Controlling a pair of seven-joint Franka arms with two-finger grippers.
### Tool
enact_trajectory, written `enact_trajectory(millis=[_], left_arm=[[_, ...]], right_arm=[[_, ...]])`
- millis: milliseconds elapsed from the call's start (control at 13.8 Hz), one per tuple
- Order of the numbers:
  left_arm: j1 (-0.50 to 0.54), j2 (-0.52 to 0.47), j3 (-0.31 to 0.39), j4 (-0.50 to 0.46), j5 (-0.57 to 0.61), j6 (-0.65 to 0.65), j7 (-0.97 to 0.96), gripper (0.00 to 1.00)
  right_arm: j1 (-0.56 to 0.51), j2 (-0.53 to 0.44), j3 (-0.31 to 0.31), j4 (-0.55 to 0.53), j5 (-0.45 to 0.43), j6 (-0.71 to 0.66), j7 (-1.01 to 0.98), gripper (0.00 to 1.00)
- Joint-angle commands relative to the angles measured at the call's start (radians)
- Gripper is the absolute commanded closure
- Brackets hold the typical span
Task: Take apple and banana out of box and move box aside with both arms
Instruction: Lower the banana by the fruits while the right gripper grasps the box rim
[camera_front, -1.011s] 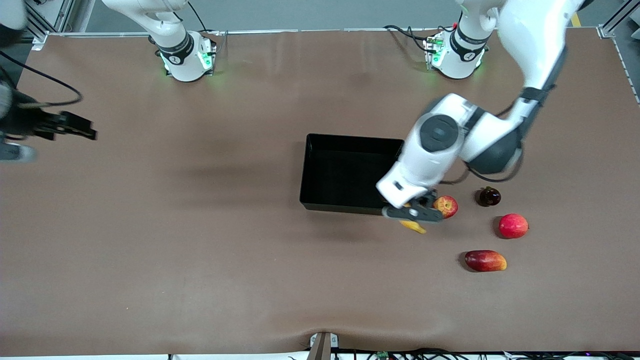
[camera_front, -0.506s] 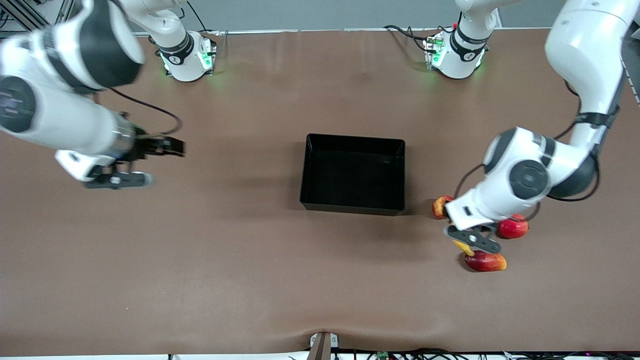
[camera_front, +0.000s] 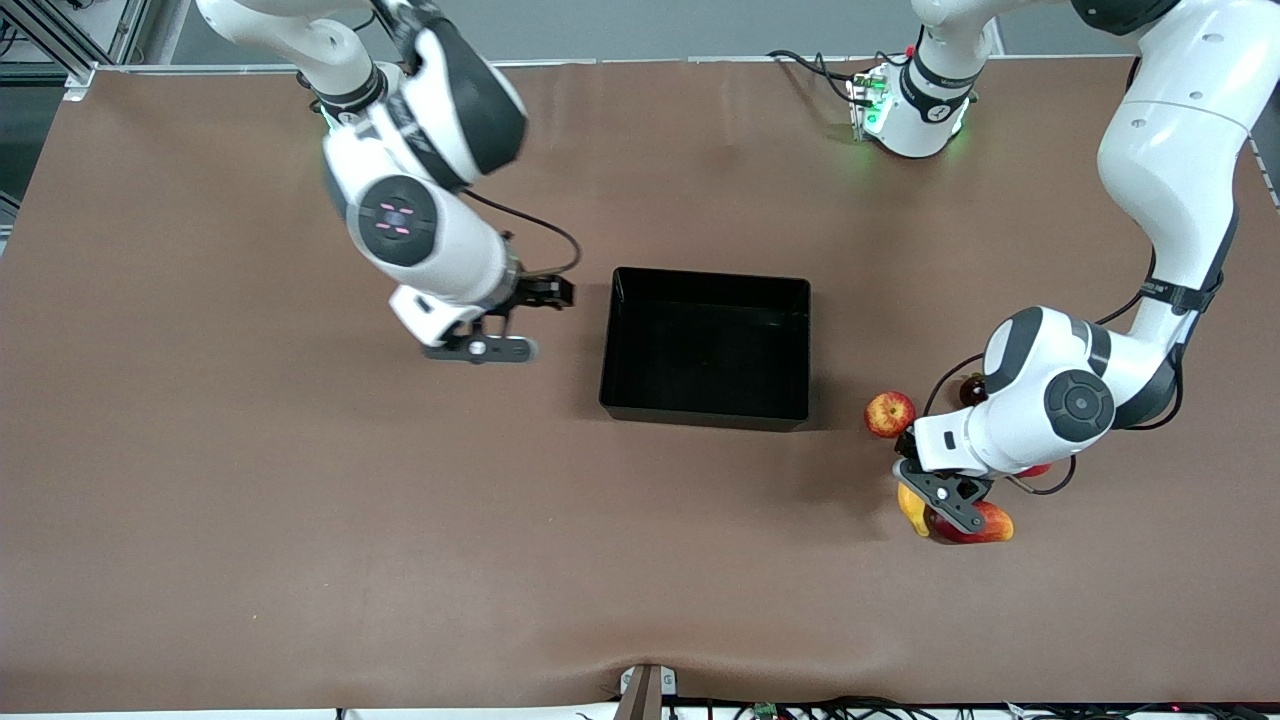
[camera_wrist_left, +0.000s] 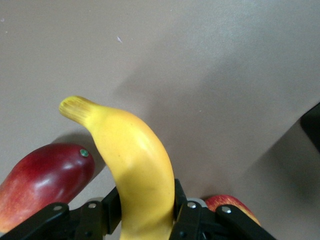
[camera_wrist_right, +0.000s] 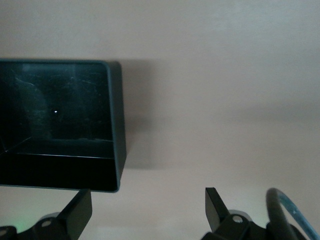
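The black box stands in the middle of the table, with nothing in it. My left gripper is shut on the yellow banana and holds it just over the table beside the red-and-yellow mango. In the left wrist view the banana sticks out between the fingers. The small red-and-yellow apple lies on the table between the box and my left arm. My right gripper is open and empty, beside the box at the right arm's end; its view shows the box wall.
The mango lies close to the banana's tip. An all-red apple is mostly hidden under my left arm. A small dark fruit lies beside the arm, farther from the front camera. A box corner shows in the left wrist view.
My left gripper has carried the banana from the box's corner to beside the mango. My right arm has swung in from the table's end to right beside the box.
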Motion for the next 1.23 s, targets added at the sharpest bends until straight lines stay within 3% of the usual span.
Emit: enact_trajectory(millis=[0,506,578,650,722,795,939,1156], left_arm=[[0.000,0.023,0.006,0.001,-0.002,0.035,0.014,1.00],[-0.012,0.102,0.050,0.004,-0.007,0.121,-0.055,1.00],[-0.025,0.105,0.058,0.002,-0.003,0.136,-0.092,1.00],[-0.035,0.112,0.058,0.002,-0.002,0.151,-0.118,0.86],[-0.037,0.116,0.058,0.004,-0.002,0.159,-0.124,0.61],[-0.037,0.117,0.058,0.004,-0.011,0.167,-0.127,0.01],[-0.035,0.108,0.058,0.001,-0.010,0.168,-0.146,0.00],[-0.029,0.082,0.052,0.005,0.000,0.168,-0.121,0.00]], right_arm=[[0.057,0.090,-0.012,0.009,0.013,0.047,0.005,0.00],[0.137,0.227,-0.018,0.002,-0.004,0.251,0.008,0.00],[0.137,0.242,-0.018,0.002,-0.009,0.282,0.008,0.11],[0.137,0.250,-0.018,0.002,-0.010,0.299,0.008,0.30],[0.137,0.251,-0.018,0.002,-0.012,0.300,0.008,0.58],[0.139,0.251,-0.018,-0.003,-0.012,0.299,0.011,0.74],[0.139,0.251,-0.018,-0.012,-0.012,0.302,0.013,0.97],[0.128,0.247,-0.018,-0.009,-0.010,0.290,0.017,1.00]])
